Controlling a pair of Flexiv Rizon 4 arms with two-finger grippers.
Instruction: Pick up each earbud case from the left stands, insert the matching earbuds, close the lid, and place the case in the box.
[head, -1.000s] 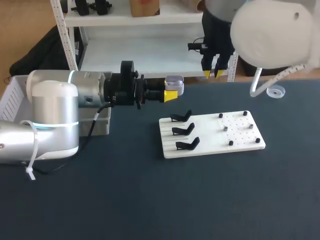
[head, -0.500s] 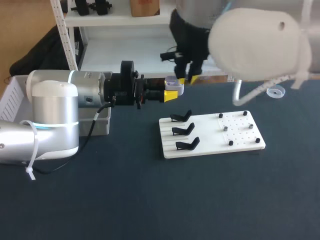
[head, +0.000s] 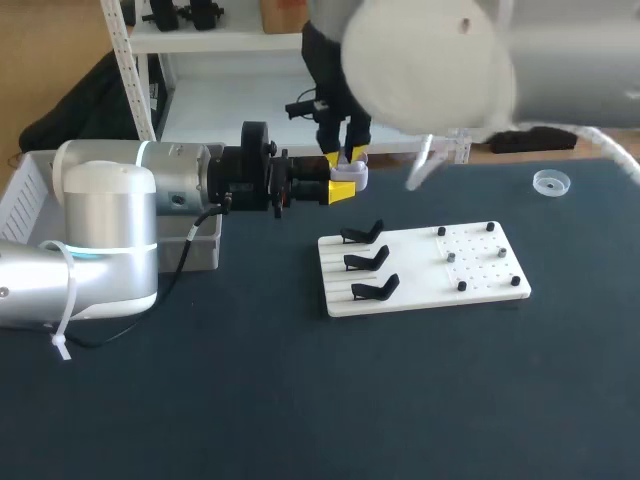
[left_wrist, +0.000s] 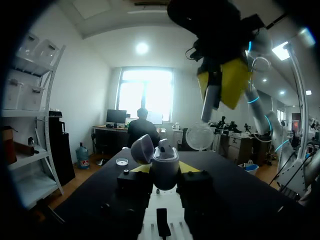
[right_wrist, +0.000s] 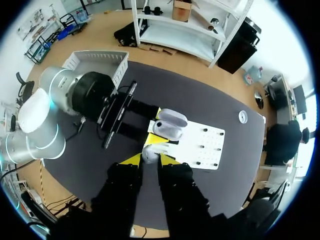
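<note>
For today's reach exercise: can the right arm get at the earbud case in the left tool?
Probably yes: the right tool, holding an earbud, hangs just above the open earbud case; nothing between.

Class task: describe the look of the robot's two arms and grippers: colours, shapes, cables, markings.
The left arm has white and silver cylindrical housings, a thin cyan ring, a black cable and a white tie. The right arm is a bulky white rounded shell. The left gripper and right gripper are black with yellow tips.
</note>
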